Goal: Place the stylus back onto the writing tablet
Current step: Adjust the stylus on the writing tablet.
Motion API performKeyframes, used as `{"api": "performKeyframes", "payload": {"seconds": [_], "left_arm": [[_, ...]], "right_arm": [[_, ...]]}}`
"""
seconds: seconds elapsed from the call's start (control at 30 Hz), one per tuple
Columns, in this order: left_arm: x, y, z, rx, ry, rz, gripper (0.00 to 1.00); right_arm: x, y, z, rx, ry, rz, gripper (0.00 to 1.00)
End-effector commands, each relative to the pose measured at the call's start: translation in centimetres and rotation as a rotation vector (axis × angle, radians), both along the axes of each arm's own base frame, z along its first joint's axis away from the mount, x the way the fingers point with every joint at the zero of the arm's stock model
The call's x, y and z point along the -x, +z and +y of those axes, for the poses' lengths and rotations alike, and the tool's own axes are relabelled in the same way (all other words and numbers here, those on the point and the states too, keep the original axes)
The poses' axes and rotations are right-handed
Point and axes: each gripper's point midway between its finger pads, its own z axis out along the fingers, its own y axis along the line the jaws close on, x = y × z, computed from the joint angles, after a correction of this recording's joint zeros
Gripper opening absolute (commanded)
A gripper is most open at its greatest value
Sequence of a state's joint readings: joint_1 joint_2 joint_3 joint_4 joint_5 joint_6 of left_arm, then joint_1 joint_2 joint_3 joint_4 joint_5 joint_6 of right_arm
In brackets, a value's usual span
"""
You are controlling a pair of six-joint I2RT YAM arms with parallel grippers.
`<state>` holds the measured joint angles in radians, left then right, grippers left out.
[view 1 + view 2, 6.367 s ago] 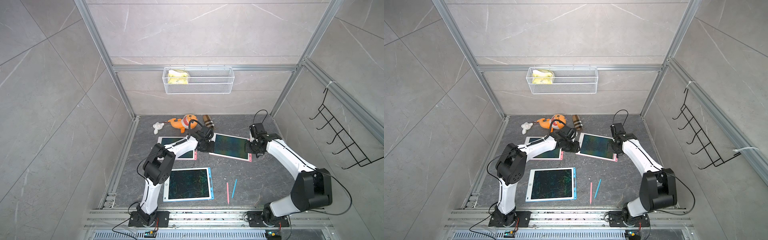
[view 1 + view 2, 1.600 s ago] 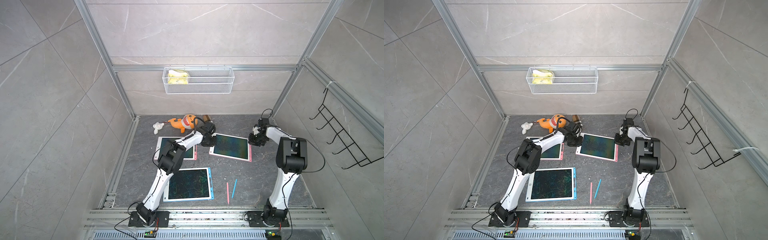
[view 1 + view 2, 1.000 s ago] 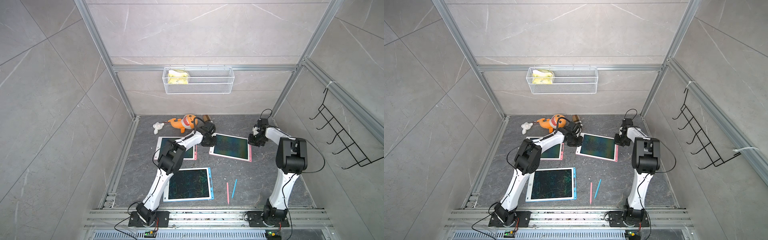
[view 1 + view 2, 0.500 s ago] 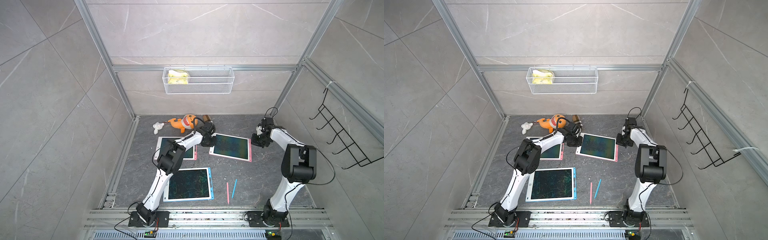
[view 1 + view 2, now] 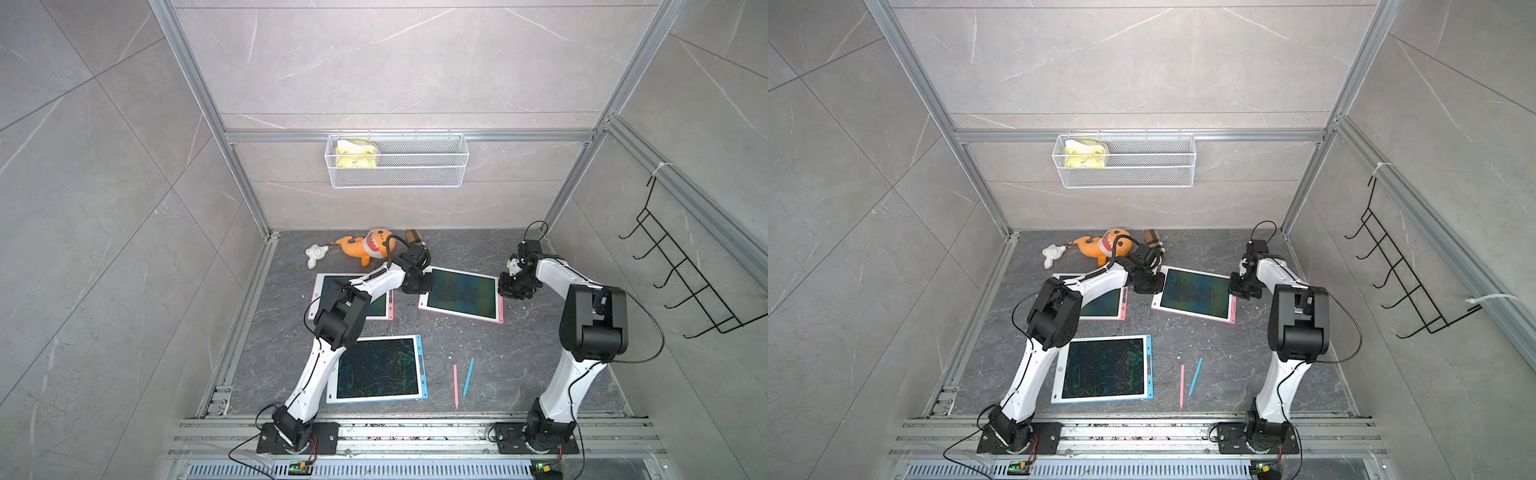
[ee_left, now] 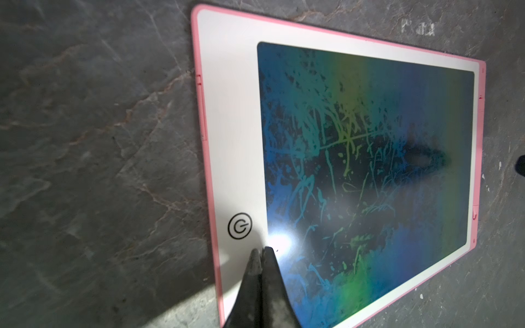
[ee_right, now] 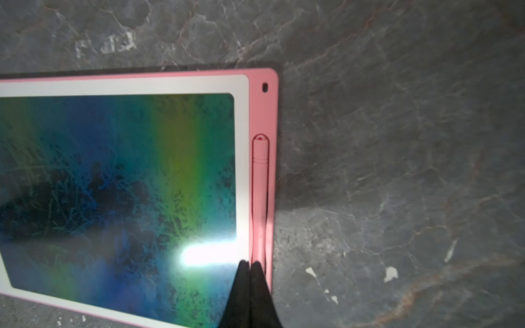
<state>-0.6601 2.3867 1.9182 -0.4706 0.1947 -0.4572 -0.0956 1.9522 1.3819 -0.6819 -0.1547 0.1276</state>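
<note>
Shows clearly only from the right wrist the smooth pink stylus [image 7: 260, 198] seated in the side groove of the glossy pink-rimmed tablet [image 7: 262, 108], long axis along that edge, rounded end away from the right tool [image 7: 250, 265] pressed together at its taper, and only from the left wrist the left tool [image 6: 262, 251], pressed together, beside the ring button [image 6: 240, 226].

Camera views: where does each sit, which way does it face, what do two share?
Top views: high above the bases, looking down at the grey floor; white left arm and right arm whole.
Left wrist: looks past the shut left end effector onto the pink-framed writing tablet.
Right wrist: looks past the shut right end effector at the pink stylus docked in that tablet.
Shared: both wrists see the tablet.
</note>
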Motion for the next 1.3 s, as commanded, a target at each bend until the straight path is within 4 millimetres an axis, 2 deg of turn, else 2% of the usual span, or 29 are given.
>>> {"api": "performKeyframes", "payload": {"seconds": [0.0, 0.4, 0.57, 0.73, 0.87, 0.93, 1.0, 1.03, 1.13, 1.27], "left_arm": [[2.0, -2.2, 2.3, -0.088, 0.019, 0.101, 0.0], [2.2, -2.3, 2.3, -0.093, 0.018, 0.108, 0.0], [2.1, -2.1, 2.3, -0.09, 0.018, 0.103, 0.0], [2.2, -2.2, 2.4, -0.093, 0.017, 0.103, 0.0], [2.3, -1.8, 2.4, -0.085, 0.016, 0.104, 0.0], [2.3, -1.3, 2.4, -0.08, 0.019, 0.096, 0.0], [2.2, -1.0, 2.6, -0.077, 0.027, 0.084, 0.0], [2.0, 0.7, 2.5, -0.058, 0.029, 0.051, 0.0], [1.8, 2.6, 3.4, -0.077, 0.062, -0.003, 0.04], [2.4, 6.0, 5.0, -0.063, 0.096, -0.095, 0.19]], "right_arm": [[0.6, -1.0, 0.4, -0.014, 0.003, 0.05, 0.0], [1.4, -3.2, -0.3, 0.069, 0.024, 0.127, 0.0], [1.8, -4.2, 0.5, 0.113, 0.059, 0.162, 0.0], [2.3, -5.0, 0.4, 0.182, 0.079, 0.212, 0.0], [2.2, -4.7, 1.0, 0.152, 0.088, 0.205, 0.04], [1.9, -3.7, 1.5, 0.126, 0.095, 0.183, 0.06], [1.4, -1.8, 1.8, 0.107, 0.094, 0.146, 0.08], [1.1, -0.4, 2.0, 0.103, 0.092, 0.117, 0.09], [0.7, 4.3, 2.3, 0.089, 0.088, 0.031, 0.16], [1.9, 10.4, 2.6, 0.072, 0.075, -0.065, 0.27]]}}
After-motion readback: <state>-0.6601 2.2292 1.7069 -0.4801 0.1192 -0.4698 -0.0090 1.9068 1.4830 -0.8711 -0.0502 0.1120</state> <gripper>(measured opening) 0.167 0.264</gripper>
